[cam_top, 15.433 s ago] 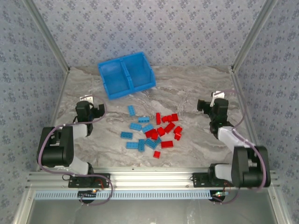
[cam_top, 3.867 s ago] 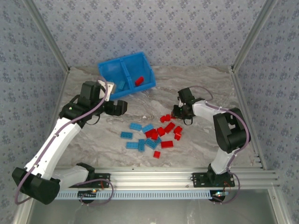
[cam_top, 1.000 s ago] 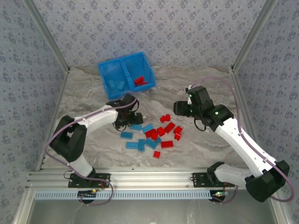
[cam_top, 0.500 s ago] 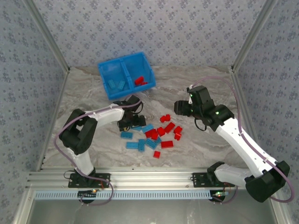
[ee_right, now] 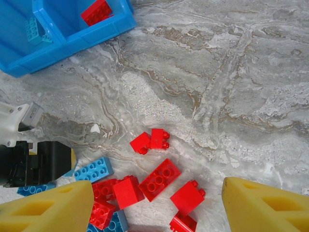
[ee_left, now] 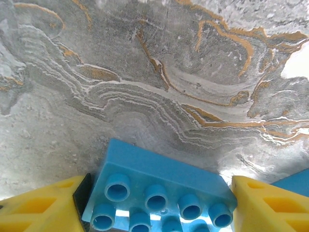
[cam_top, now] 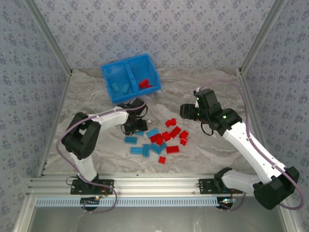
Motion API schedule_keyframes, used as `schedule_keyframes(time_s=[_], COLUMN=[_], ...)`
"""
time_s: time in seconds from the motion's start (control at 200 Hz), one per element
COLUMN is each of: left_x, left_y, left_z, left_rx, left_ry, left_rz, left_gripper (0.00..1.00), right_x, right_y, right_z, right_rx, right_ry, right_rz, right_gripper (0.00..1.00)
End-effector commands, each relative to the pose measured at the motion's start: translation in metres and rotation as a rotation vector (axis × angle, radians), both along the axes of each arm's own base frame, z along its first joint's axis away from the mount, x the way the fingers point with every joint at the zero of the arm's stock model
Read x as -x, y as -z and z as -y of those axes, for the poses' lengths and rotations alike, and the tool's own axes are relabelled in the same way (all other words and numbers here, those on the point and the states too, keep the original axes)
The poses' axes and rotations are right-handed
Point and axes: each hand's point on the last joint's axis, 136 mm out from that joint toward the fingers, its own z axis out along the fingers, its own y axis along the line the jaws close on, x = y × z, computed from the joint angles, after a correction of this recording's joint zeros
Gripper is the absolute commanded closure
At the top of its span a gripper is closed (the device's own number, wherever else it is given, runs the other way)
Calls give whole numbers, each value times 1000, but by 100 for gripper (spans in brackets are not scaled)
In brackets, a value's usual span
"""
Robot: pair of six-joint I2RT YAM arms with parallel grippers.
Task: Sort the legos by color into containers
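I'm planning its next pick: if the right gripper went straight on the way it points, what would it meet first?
Probably the red lego brick centred between the right gripper's open fingers, on the marble table; depth is unclear, so a neighbouring red brick could come first.

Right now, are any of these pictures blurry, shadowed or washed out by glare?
Left wrist view: the light blue studded plastic brick is sharp, a soft shadow darkens the grey marbled tabletop beside it, and the right edge blows out white. Right wrist view: crisp, evenly lit. Top view: even light, no glare.
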Motion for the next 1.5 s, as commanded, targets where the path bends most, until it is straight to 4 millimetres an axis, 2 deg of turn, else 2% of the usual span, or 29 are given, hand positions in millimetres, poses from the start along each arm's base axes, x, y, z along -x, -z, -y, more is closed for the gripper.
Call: schedule_keyframes(time_s=[0.0, 0.08, 0.125, 0.26, 0.335, 0.435, 0.545, 0.58, 0.6, 0.64, 0.73, 0.735, 0.75, 0.76, 0.77, 0.78, 0.789, 0.799, 0.884, 1.049, 1.174, 1.344, 1.494], left_x=[-19, -36, -43, -86, -115, -155, -199, -211, -218, -234, -260, -260, -265, -267, -270, -272, -275, -276, -295, -314, -316, -313, -300], left_y=[-37, -72, -92, -152, -176, -198, -207, -211, -206, -212, -206, -210, -203, -207, -201, -205, -199, -203, -190, -163, -158, -181, -221], left_z=[7, 0, -12, -50, -76, -102, -114, -115, -114, -113, -110, -111, -110, -110, -110, -110, -110, -110, -111, -119, -122, -109, -108], left_rx=[49, 27, -16, -154, -216, -273, -344, -364, -376, -386, -406, -404, -407, -405, -407, -404, -406, -403, -399, -415, -351, -316, -273], left_ry=[16, 19, 22, -6, -48, -83, -46, -24, -7, 11, 46, 43, 48, 47, 50, 48, 50, 46, 52, 85, 55, 74, 32], left_rz=[84, 183, 225, 390, 457, 526, 583, 602, 596, 619, 613, 621, 608, 615, 603, 612, 602, 610, 604, 580, 572, 618, 665], left_gripper=[37, 38, 38, 37, 37, 37, 37, 37, 37, 37, 37, 37, 37, 36, 36, 36, 36, 36, 34, 29, 24, 15, 12], right_x=[2, 3, 3, 4, 6, 8, 12, 13, 14, 16, 19, 20, 20, 20, 21, 21, 21, 22, 25, 37, 40, 35, 31], right_y=[3, 1, -1, -5, -7, -8, -9, -10, -11, -11, -12, -12, -12, -12, -13, -13, -13, -14, -15, -20, -23, -21, -17], right_z=[7, 6, 6, 5, 3, 2, 4, 4, 5, 7, 10, 11, 11, 11, 12, 12, 12, 13, 15, 24, 29, 21, 15], right_rx=[9, 4, 1, -20, -32, -40, -42, -42, -43, -43, -41, -40, -42, -41, -40, -40, -41, -41, -44, -34, -42, -74, -81], right_ry=[36, 36, 37, 41, 37, 33, 37, 38, 39, 43, 47, 48, 48, 50, 50, 50, 51, 52, 55, 63, 79, 77, 69], right_rz=[-23, -22, -21, -13, -10, -11, -12, -12, -10, -8, -2, -3, -1, -2, 0, -1, 0, 2, 3, 5, 22, 18, -2], right_gripper=[27, 27, 27, 25, 24, 23, 23, 23, 23, 23, 22, 22, 22, 23, 22, 22, 22, 22, 22, 22, 22, 21, 21])
